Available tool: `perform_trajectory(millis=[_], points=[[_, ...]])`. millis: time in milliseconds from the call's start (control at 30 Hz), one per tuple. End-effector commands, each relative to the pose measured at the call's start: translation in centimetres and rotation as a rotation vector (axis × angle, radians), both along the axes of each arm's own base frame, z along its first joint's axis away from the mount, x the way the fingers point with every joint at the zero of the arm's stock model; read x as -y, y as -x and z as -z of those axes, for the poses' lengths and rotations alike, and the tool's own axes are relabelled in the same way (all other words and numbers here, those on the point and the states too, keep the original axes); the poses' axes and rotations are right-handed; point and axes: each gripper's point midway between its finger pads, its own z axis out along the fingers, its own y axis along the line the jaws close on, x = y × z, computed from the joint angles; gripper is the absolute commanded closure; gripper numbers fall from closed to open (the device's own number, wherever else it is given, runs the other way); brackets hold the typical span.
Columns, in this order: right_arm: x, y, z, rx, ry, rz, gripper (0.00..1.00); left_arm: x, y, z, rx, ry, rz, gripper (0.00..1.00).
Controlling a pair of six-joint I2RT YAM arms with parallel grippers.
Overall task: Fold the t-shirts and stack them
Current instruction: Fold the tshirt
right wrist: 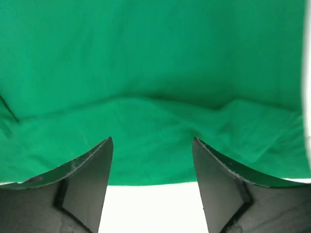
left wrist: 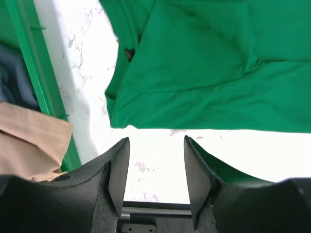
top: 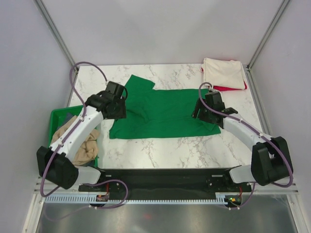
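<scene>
A bright green t-shirt (top: 163,114) lies half folded on the marble table; it also shows in the left wrist view (left wrist: 214,73) and the right wrist view (right wrist: 155,73). My left gripper (top: 116,109) is open and empty over its left edge, jaws (left wrist: 156,145) above bare marble beside the shirt's corner. My right gripper (top: 203,112) is open and empty over its right edge, jaws (right wrist: 153,145) above the hem. A folded cream-white t-shirt (top: 223,73) lies on a red t-shirt (top: 228,88) at the back right. A tan t-shirt (top: 80,141) lies in the bin, also in the left wrist view (left wrist: 29,141).
A rigid green plastic bin (top: 56,116) stands at the table's left edge, its rim in the left wrist view (left wrist: 41,82). Grey walls with metal posts enclose the table. The black arm base rail (top: 165,177) runs along the near edge.
</scene>
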Motion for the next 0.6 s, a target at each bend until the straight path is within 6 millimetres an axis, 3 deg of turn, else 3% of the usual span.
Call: perform_trajectory(millis=[0,133,300,467,567], points=[[-1.1,1.1,2.4,-0.030,-0.031,-0.038,0.28,-0.1,1.7,0.7,0.053,0.045,0.042,0.44],[-1.3,0.9,4.4,-0.078,-0.012,-0.049,0.39,-0.4,2.8,3.1,0.027,0.038,0.070,0.44],[-0.9,-0.2,5.0,-0.087,0.035,-0.040,0.40,-0.3,3.2,4.4,-0.016,0.027,0.081,0.48],[0.8,-1.5,4.8,-0.085,0.143,0.005,0.41,-0.3,3.2,4.4,-0.011,0.029,0.085,0.48],[2.5,-3.5,2.9,-0.043,0.240,0.058,0.41,-0.3,3.3,4.5,-0.014,0.024,0.086,0.48]])
